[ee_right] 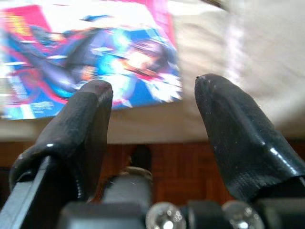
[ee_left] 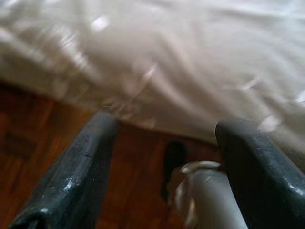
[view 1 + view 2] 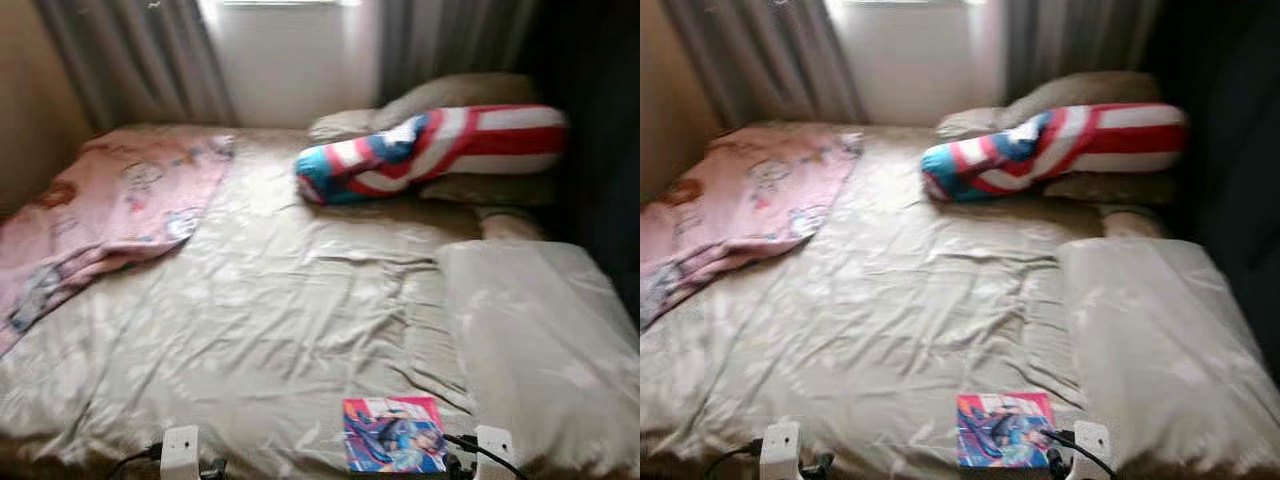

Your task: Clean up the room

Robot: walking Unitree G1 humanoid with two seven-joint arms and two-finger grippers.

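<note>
While we look down from the head, one bed (image 3: 260, 320) carries one comic book (image 3: 393, 434) at its near edge, one pink blanket (image 3: 110, 205), one striped bolster (image 3: 430, 150). Left wrist: our left pincer (image 2: 162, 167) gapes wide, empty, over the bed edge. Right wrist: right pincer (image 1: 152, 114) open, empty, just short of the book.

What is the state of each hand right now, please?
Left hand: open, holding nothing, at the edge of the beige bed sheet.
Right hand: open, holding nothing, just short of the colourful pink-and-blue magazine.

Colourful magazine (image 3: 394, 434), seemingly flat on bed (image 3: 280, 300)
</note>
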